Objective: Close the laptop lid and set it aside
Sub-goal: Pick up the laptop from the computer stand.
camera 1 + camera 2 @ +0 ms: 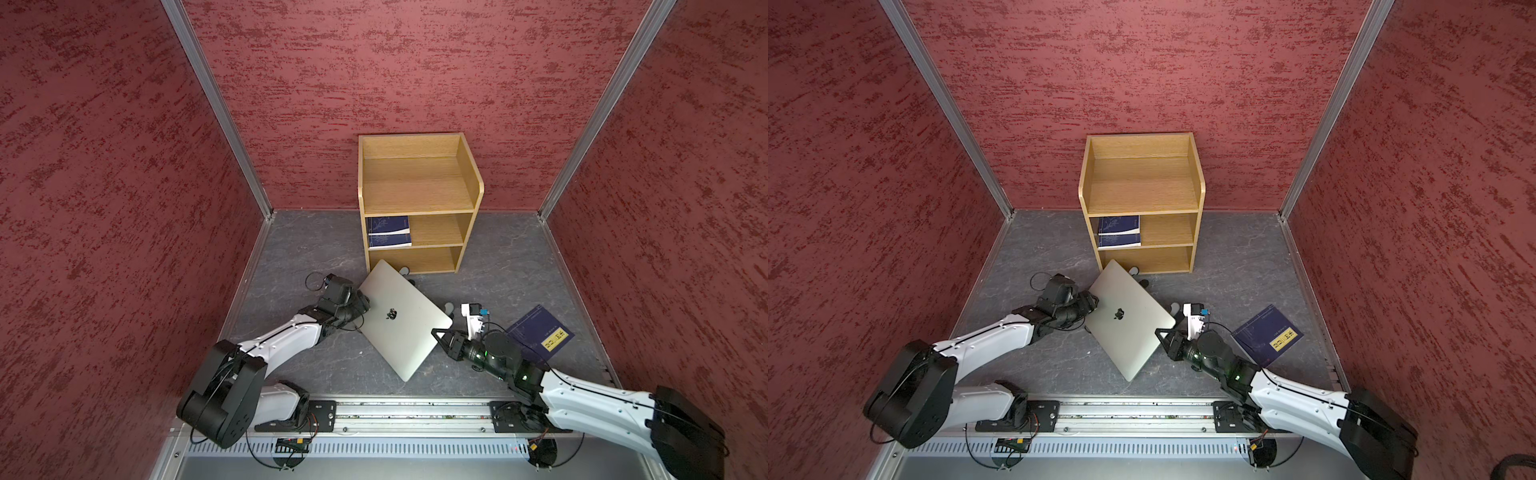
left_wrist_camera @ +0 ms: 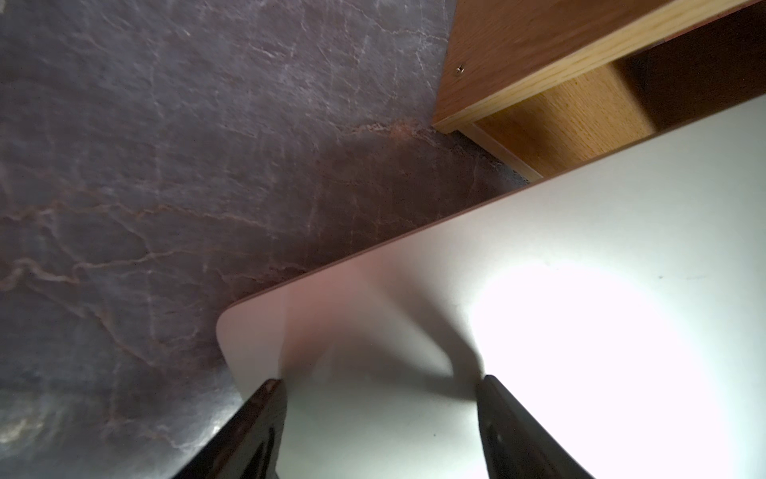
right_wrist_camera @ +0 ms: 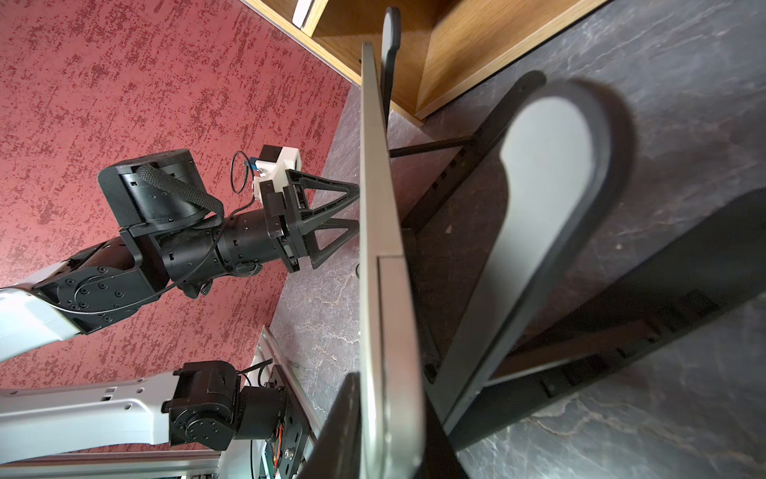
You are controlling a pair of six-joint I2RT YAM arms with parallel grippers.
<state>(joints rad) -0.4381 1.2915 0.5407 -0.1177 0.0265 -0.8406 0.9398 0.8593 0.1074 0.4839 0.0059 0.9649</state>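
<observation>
While it is shut, laptop [image 1: 399, 332] diagonal, corner toward shelf [image 1: 417, 212]

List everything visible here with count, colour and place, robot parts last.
laptop: one, silver-grey, lid closed, mid-table over the stand
stand: one, black, beneath the laptop
shelf unit: one, light wood, against the back wall
shelved books: two, dark blue, stacked on the middle shelf
loose book: one, dark blue, on the table, robot's right
table: one, grey marbled
walls: three, red
left gripper: one, black, open at the laptop's lid
right gripper: one, black, shut on the laptop's edge
</observation>
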